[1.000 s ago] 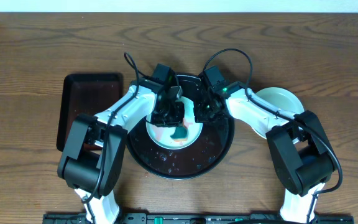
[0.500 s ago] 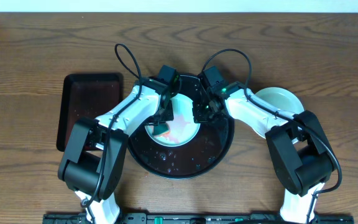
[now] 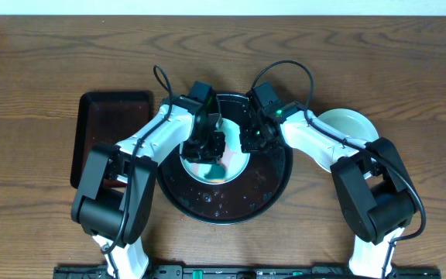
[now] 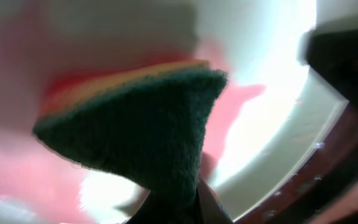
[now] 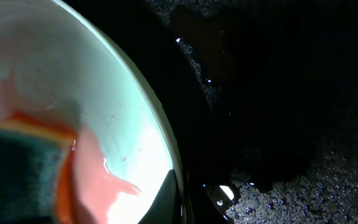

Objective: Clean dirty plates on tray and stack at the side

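Mint-blue plastic shows in both wrist views: the plate (image 3: 235, 167) you are working on lies flat inside the round black tray (image 3: 273, 186), toward its far half. Pink-red sauce (image 5: 98, 177) is smeared thin across the plate's floor.

Your left gripper (image 3: 207, 147) hangs over the plate's middle, clamped on a sponge (image 4: 135, 137). In the left wrist view the green scouring face points at the camera, the yellow and orange layers show along the top edge, and the sponge narrows down between the dark fingers at the bottom of the frame. It looks pressed to the plate's floor, but the blur leaves the contact unclear.

Your right gripper (image 3: 248, 139) sits at the plate's right rim, over the tray. In its wrist view the rim curves past close by with the wet, speckled tray floor beyond. Its fingers are shut, most likely pinching the rim.

A second mint plate (image 3: 355, 124) rests on the wood-grain tabletop (image 3: 53, 54) just right of the tray, partly under your right arm. A rectangular black tray (image 3: 111, 128) lies just left of the round one.
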`<state>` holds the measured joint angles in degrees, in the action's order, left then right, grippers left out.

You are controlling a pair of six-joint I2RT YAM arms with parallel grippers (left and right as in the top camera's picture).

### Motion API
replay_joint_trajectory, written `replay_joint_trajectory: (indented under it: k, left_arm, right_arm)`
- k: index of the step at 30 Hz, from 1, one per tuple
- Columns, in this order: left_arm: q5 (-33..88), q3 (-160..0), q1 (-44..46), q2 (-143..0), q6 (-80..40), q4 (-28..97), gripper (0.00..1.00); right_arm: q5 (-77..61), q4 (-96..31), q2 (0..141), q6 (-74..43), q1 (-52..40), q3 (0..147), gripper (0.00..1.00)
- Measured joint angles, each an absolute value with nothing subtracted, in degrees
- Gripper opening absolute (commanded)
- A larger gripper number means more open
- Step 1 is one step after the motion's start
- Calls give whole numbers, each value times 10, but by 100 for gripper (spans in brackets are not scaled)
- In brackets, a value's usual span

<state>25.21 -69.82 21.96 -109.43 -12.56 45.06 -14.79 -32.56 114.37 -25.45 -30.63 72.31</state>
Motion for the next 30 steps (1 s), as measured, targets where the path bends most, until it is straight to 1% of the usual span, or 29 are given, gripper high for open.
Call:
replay_joint_trajectory:
  k: [5,7,10,14,17,20,25,30]
  left_arm:
    - [278,-697,222,-1095,-117,373,8]
    - [261,-697,224,-1095,-124,351,7]
    - [219,-698,226,-1095,-148,348,7]
    - [151,-719,226,-1095,-170,391,7]
    - [75,-743,215,-1095,-184,455,7]
    - [27,-772,206,-1094,-193,506,7]
    - [-11,-796,198,-1067,-197,548,7]
    - [-12,-798,187,-1029,-197,595,8]
  right_arm:
    - [-148,-326,1144,-255,-306,723,1]
    - [-148,-326,1144,-255,-306,723,1]
    - [-148,-326,1144,-255,-306,723,1]
    - [-148,-326,1144,-255,-306,723,1]
    - [-148,-326,1144,-255,-306,723,1]
    - [-148,-326,1144,-255,-306,723,1]
    - [-148,-326,1144,-255,-306,723,1]
    - [-151,-329,1144,-249,-306,723,1]
